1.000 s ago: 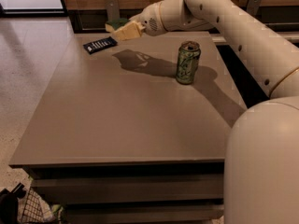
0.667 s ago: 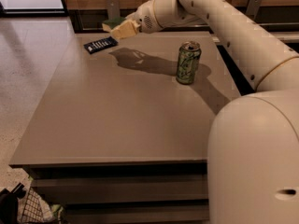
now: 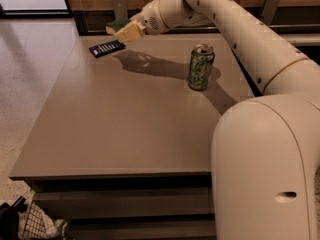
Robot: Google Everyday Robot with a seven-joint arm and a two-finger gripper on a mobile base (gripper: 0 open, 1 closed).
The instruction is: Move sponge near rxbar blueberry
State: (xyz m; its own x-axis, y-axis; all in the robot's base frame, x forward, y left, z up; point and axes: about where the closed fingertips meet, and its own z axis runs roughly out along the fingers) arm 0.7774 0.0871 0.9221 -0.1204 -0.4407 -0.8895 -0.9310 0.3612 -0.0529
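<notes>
Landmark for all positions: the green drink can (image 3: 201, 67), which stands upright on the brown table (image 3: 120, 134), right of the table's middle and toward its far edge. The gripper (image 3: 134, 28) is up and to the left of the can, well apart from it, raised above the table's far left part. It is loosening its hold on the sponge (image 3: 125, 32), which it holds clear of the surface with the pale yellow foam facing the camera and the dark green scrub layer showing at the upper left. A shadow (image 3: 145, 64) of the gripper and its load falls on the tabletop between the can and the gripper. The rxbar blueberry (image 3: 106, 48) lies flat on the table, far left of the can, near the far left corner, its long side slanted. The sponge hangs just above and slightly right of the bar, near it and not touching it. The robot's arm (image 3: 235, 29) passes behind and above the can to the robot's pale body (image 3: 265, 169), which sits right of and nearer the camera than the can.
</notes>
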